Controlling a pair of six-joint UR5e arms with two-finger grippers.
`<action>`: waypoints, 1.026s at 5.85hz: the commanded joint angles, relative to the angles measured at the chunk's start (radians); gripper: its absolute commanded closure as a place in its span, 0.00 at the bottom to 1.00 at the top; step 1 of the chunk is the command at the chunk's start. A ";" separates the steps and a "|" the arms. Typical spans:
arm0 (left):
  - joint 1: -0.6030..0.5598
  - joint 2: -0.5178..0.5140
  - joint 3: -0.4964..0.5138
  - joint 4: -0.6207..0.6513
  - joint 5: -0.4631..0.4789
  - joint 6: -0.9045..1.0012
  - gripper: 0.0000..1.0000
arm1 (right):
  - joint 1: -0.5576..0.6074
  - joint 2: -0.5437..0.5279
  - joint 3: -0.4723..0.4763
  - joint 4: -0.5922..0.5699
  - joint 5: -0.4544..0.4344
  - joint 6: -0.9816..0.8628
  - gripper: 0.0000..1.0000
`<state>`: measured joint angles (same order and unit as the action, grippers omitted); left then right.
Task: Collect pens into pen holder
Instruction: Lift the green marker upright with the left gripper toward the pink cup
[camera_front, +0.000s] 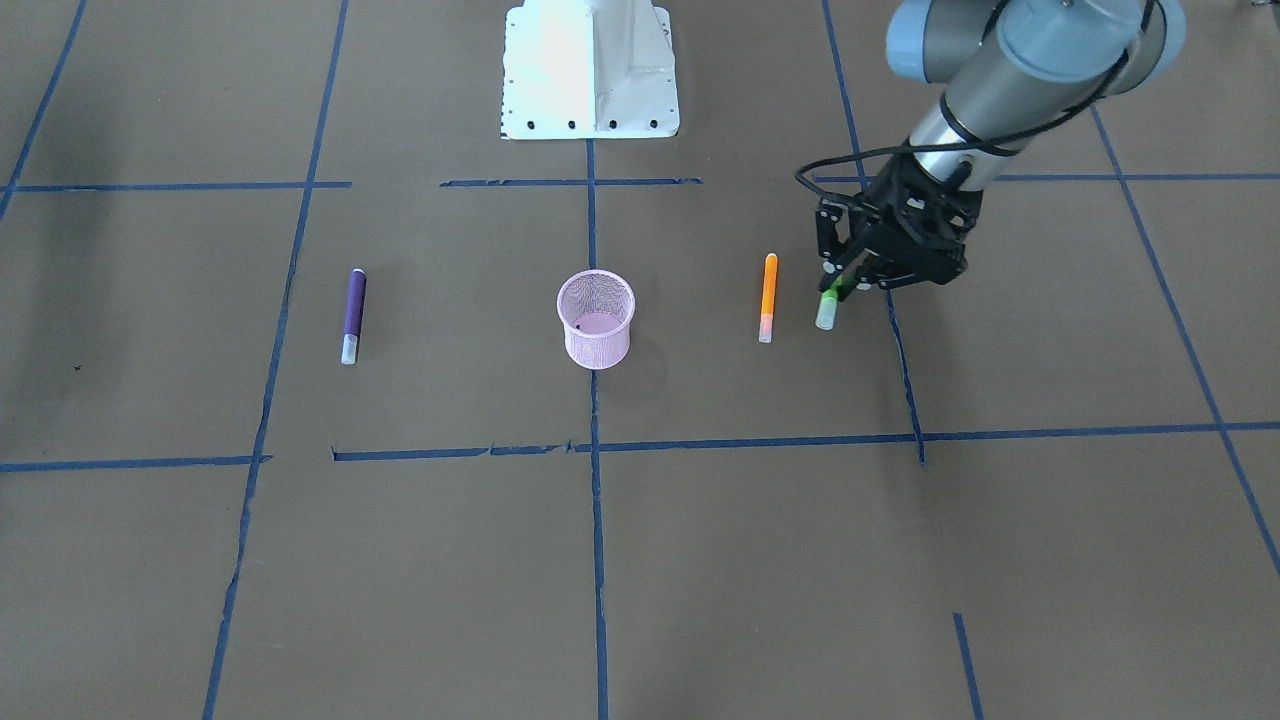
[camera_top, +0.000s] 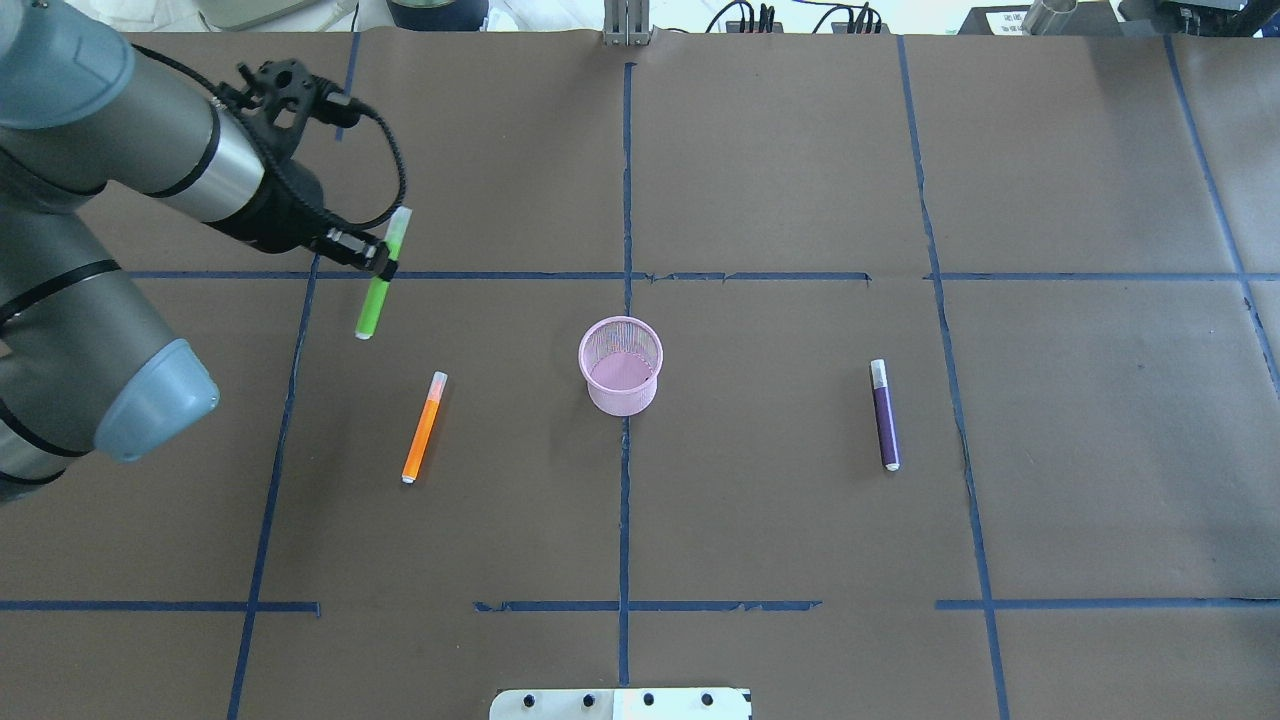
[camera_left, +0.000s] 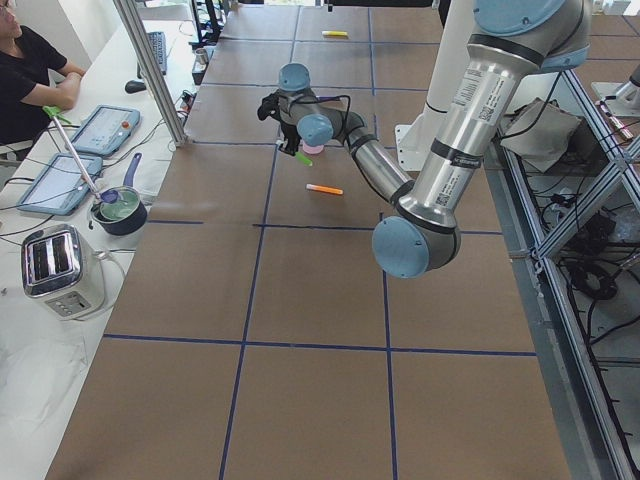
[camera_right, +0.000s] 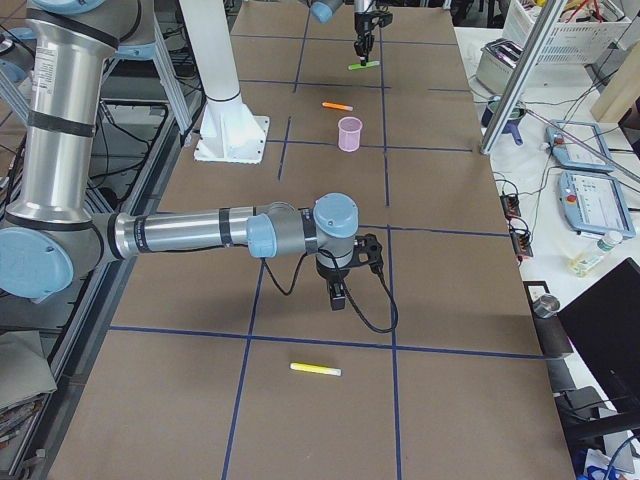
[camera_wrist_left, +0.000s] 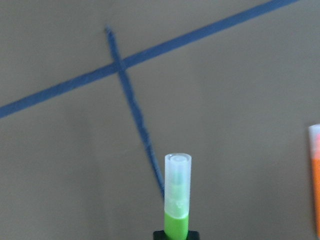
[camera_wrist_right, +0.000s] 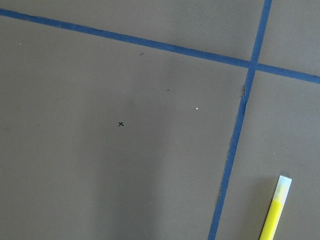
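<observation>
The left tool (camera_top: 385, 262) is clenched on the green pen (camera_top: 373, 305) near its cap end, well apart from the holder (camera_top: 621, 366) (empty, at the middle of the surface (camera_top: 800, 520)). Gripped so off-centre, the pen could swivel and catch the holder's rim, tipping it over.

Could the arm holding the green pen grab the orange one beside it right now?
Probably not yet. The orange pen lies close by and in the open, but the left gripper is shut on the green pen, so its fingers are full until that one is dropped.
</observation>
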<state>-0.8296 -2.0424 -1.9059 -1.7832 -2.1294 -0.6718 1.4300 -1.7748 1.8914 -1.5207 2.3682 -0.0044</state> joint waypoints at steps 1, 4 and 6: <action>0.236 -0.087 -0.016 -0.124 0.413 -0.220 1.00 | 0.000 -0.002 -0.001 0.069 0.003 0.001 0.00; 0.522 -0.152 0.118 -0.238 1.042 -0.297 1.00 | 0.000 -0.008 -0.011 0.071 -0.001 0.007 0.00; 0.543 -0.180 0.180 -0.242 1.105 -0.299 1.00 | 0.000 -0.008 -0.011 0.071 -0.003 0.007 0.00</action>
<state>-0.2961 -2.2144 -1.7484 -2.0212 -1.0514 -0.9676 1.4297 -1.7824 1.8812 -1.4497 2.3661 0.0029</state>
